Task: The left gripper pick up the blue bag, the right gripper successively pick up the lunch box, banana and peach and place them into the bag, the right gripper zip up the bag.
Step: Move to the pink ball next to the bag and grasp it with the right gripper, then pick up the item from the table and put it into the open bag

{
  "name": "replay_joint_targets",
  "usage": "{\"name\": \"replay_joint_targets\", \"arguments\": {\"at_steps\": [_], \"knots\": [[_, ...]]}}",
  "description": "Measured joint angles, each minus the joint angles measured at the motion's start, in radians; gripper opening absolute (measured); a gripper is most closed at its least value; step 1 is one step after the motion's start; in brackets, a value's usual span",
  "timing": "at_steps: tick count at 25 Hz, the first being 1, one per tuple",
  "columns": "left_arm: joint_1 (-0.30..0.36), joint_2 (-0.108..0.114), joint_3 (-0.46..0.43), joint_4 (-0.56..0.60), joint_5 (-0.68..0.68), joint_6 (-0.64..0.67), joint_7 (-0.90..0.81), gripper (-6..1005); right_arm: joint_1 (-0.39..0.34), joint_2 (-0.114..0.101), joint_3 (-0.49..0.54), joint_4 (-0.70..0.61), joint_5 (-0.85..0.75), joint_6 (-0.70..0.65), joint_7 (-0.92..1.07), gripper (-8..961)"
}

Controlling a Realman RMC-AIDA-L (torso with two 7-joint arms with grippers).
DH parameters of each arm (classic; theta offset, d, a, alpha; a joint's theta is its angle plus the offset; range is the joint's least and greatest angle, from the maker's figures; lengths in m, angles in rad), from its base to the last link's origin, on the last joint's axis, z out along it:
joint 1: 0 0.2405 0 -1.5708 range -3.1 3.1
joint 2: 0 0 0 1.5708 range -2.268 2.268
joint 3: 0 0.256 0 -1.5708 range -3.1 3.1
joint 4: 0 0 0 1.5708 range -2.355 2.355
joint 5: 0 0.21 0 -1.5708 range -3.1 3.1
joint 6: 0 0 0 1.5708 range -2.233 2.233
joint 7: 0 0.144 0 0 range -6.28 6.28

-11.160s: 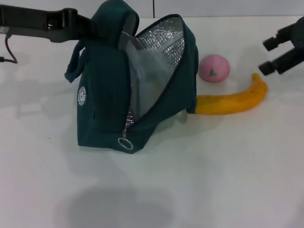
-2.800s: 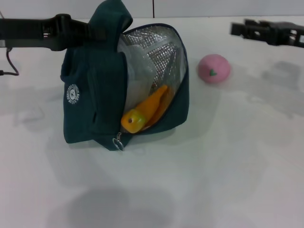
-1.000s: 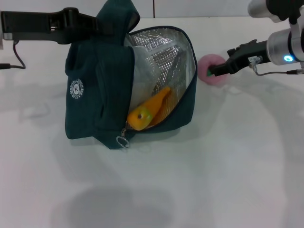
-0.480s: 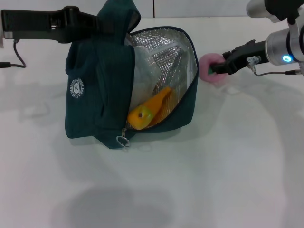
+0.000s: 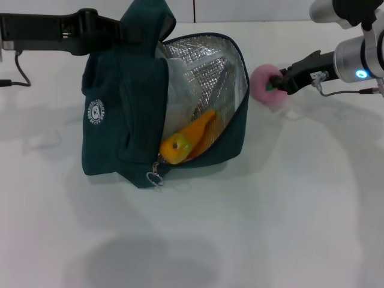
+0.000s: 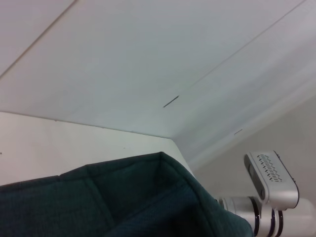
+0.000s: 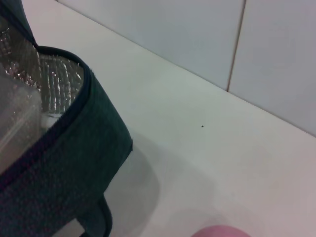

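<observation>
— Two of the three items look packed from where I sit: the banana lies in the open mouth of the blue bag, one end poking out past the zip, and the lunch box shows as a clear shape behind it against the foil lining.

— And the third?

— One left. The peach sits on the table just beside the bag, on its open side. My right gripper is on it, though I cannot tell if the fingers have pinched it.

— The left arm?

— My left gripper is up at the bag's top by the handles; its fingers are closed and holding the bag. Zipping is not yet done; the ring pull hangs at the bag's bottom edge.
</observation>
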Motion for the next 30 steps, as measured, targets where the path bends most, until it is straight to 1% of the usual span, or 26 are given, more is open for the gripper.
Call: {"name": "replay_joint_targets", "arguments": {"at_steps": [3,5,9,15,17,20,24,27,30], "knots": [[0.001,0.000,-0.001,0.000,0.000,0.000,0.001,35,-0.006,0.000,0.000,-0.014,0.000,-0.002,0.000,182],[0.001,0.000,-0.002,0.000,0.000,0.000,0.001,35,-0.017,-0.001,0.003,-0.033,0.002,-0.003,0.001,134],[0.002,0.000,-0.005,0.000,-0.001,0.001,0.001,35,-0.060,-0.009,0.020,-0.085,0.056,-0.007,0.002,118],[0.009,0.000,-0.005,0.000,-0.004,0.002,0.002,35,-0.143,-0.012,0.100,-0.198,0.142,-0.047,-0.010,95],[0.011,0.000,-0.005,0.000,-0.004,0.002,0.002,35,-0.173,-0.016,0.123,-0.241,0.194,-0.076,-0.021,87],[0.013,0.001,-0.004,0.000,-0.004,0.002,0.002,35,-0.203,-0.019,0.185,-0.286,0.299,-0.175,-0.068,62],[0.013,0.001,-0.004,0.000,-0.004,0.001,0.003,35,-0.209,-0.020,0.284,-0.304,0.469,-0.400,-0.165,41],[0.013,0.002,-0.004,0.000,-0.004,0.000,0.004,35,-0.202,-0.017,0.296,-0.306,0.556,-0.518,-0.198,35],[0.013,0.003,-0.004,0.000,-0.003,0.000,0.004,35,-0.180,-0.014,0.288,-0.305,0.591,-0.605,-0.206,51]]}}
